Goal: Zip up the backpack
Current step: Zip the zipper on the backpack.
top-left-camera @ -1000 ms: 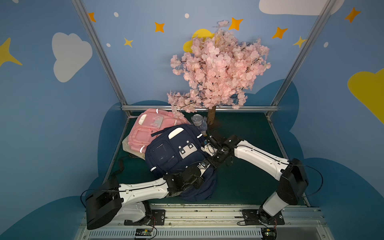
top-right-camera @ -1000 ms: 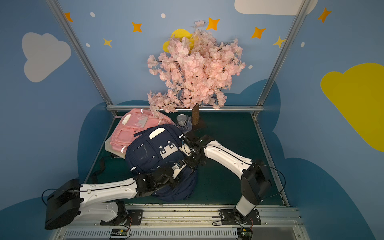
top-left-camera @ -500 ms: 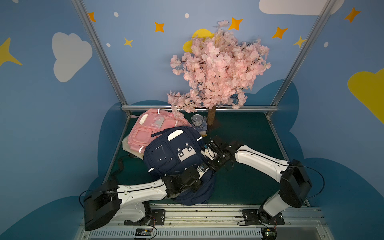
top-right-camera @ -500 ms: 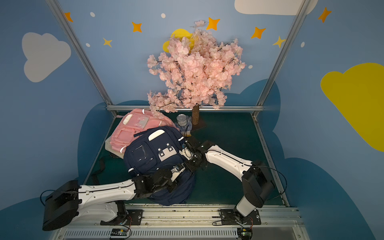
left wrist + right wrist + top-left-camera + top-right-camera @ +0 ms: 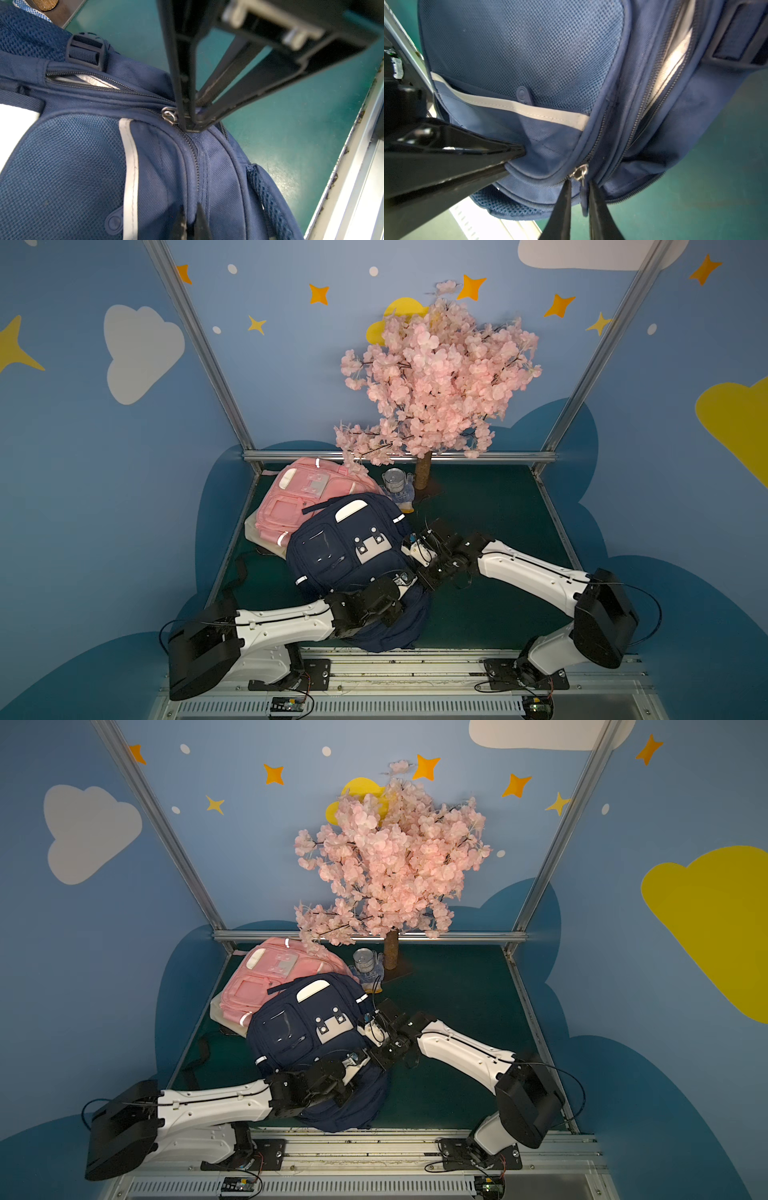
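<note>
1. Two grippers work one seam of the navy backpack (image 5: 340, 556). It lies on the left half of the bench (image 5: 498, 522), its bottom reaching the front edge and its top propped on a pink backpack (image 5: 299, 493) toward the back-left corner.
2. The left gripper (image 5: 190, 223) is clamped tight on a fold of the bag's cloth, bracing it.
3. The right gripper (image 5: 579, 195) has its jaws narrowly apart, with the zipper pull (image 5: 584, 200) hanging between them just past the metal slider (image 5: 169, 116). Whether they truly bite it I cannot tell.
4. The step in hand, as I judge it, is securing the pull. A neighbouring zipper (image 5: 83, 80) gapes, showing pale lining, so much remains.
5. The next move calls for a firm pinch on the pull, then a draw along the track against the left's hold.
6. Against a second ago, the right gripper has shifted slightly toward the front edge, nearer the left one. The bag has sagged a little the same way.
</note>
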`<state>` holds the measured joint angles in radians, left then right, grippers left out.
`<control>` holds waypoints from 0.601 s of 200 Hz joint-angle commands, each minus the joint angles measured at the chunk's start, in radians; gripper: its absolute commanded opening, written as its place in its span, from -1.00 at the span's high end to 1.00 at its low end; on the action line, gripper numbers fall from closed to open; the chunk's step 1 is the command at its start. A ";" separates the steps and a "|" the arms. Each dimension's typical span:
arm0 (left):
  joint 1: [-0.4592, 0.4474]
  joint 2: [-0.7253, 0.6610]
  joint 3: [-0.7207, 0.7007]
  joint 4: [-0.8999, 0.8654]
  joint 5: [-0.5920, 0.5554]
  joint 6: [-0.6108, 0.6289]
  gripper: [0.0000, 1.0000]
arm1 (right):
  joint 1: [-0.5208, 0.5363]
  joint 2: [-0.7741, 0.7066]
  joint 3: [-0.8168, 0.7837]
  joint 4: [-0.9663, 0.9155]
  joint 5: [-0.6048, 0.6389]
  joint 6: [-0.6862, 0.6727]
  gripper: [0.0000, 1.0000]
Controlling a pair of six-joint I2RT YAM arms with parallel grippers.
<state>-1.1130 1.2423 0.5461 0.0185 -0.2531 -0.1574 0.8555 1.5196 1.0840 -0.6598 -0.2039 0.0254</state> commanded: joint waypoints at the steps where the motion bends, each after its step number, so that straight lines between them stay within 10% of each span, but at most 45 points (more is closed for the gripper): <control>1: -0.014 -0.005 -0.031 -0.083 0.046 -0.017 0.95 | 0.005 -0.004 -0.016 0.017 0.022 0.013 0.62; 120: -0.013 -0.002 -0.034 -0.084 0.020 -0.019 0.95 | 0.013 -0.049 -0.021 -0.096 0.228 0.125 1.00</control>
<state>-1.1160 1.2339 0.5381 0.0246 -0.2592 -0.1642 0.8768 1.4921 1.0401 -0.6384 -0.1200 0.0986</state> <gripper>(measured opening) 0.071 0.060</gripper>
